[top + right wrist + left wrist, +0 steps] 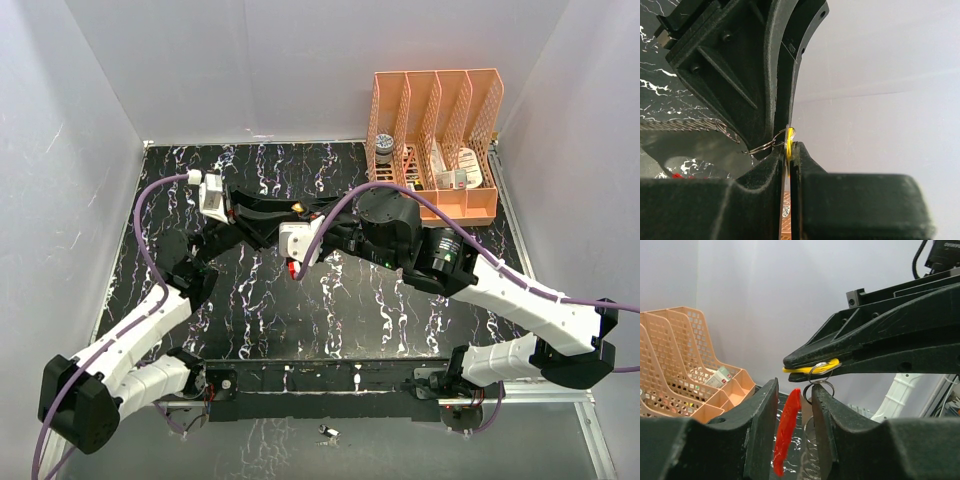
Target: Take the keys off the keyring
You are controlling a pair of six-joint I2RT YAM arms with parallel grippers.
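Right claw [788, 368] clamps yellow key [812, 368], left wrist shows red key [786, 432] dangling

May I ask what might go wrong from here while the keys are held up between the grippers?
1. The right gripper holds the yellow key only at its fingertips; a tug on the ring could pull it free.
2. The red key seems to hang loose between the left fingers; once off, it may drop to the table.
3. The thin ring could twist rather than open.
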